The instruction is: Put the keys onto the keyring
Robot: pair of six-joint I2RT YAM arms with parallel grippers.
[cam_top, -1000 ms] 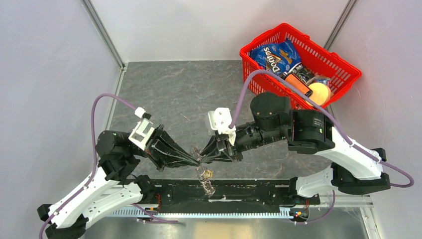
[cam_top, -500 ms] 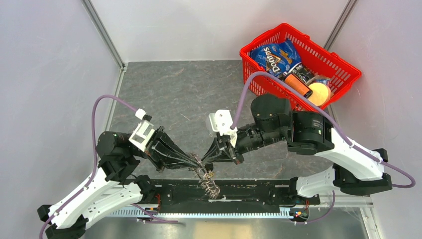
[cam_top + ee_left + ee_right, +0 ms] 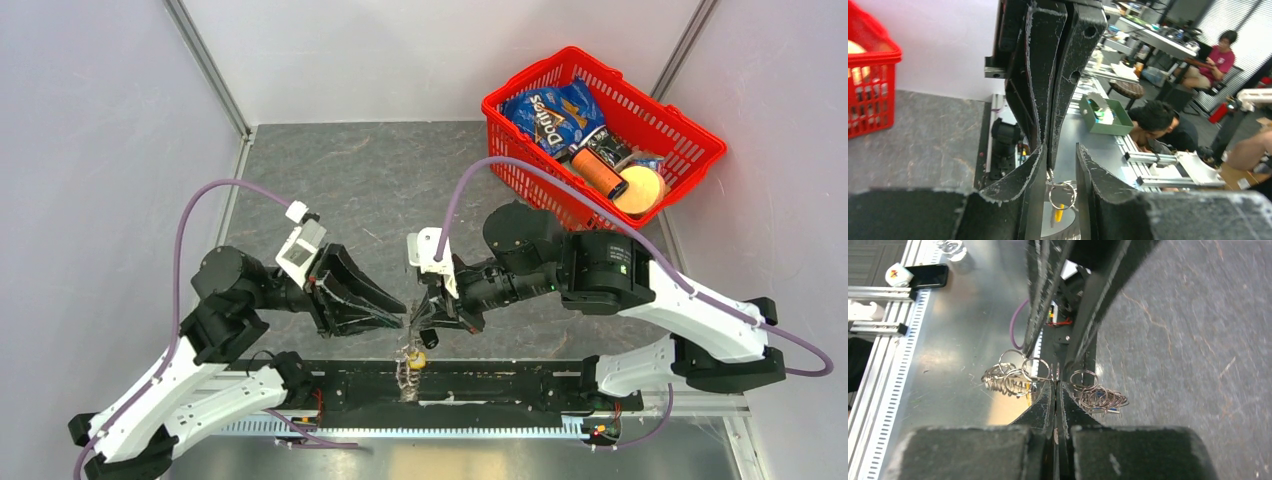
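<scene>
A bunch of thin metal rings, the keyring [image 3: 407, 368], dangles below the two gripper tips over the table's near edge, and a yellow key [image 3: 418, 361] hangs in it. My right gripper [image 3: 424, 322] is shut, its tips [image 3: 1055, 382] pinching the bunch, with ring clusters [image 3: 1015, 376] spilling out on either side. Seen from the left wrist, one ring [image 3: 1063, 194] and the yellow key [image 3: 1059, 214] hang from those shut tips. My left gripper [image 3: 1061, 147] is open, one finger on each side of that ring and neither touching it. The black and blue keys cannot be made out.
A red basket [image 3: 530, 73] with a chip bag and other groceries stands at the back right. The black base rail [image 3: 520, 385] runs along the near edge under the hanging bunch. White walls close in on the left, back and right.
My left gripper has opened and let go of the rings. The right gripper has shut on them and moved down, and the bunch now hangs from it.
</scene>
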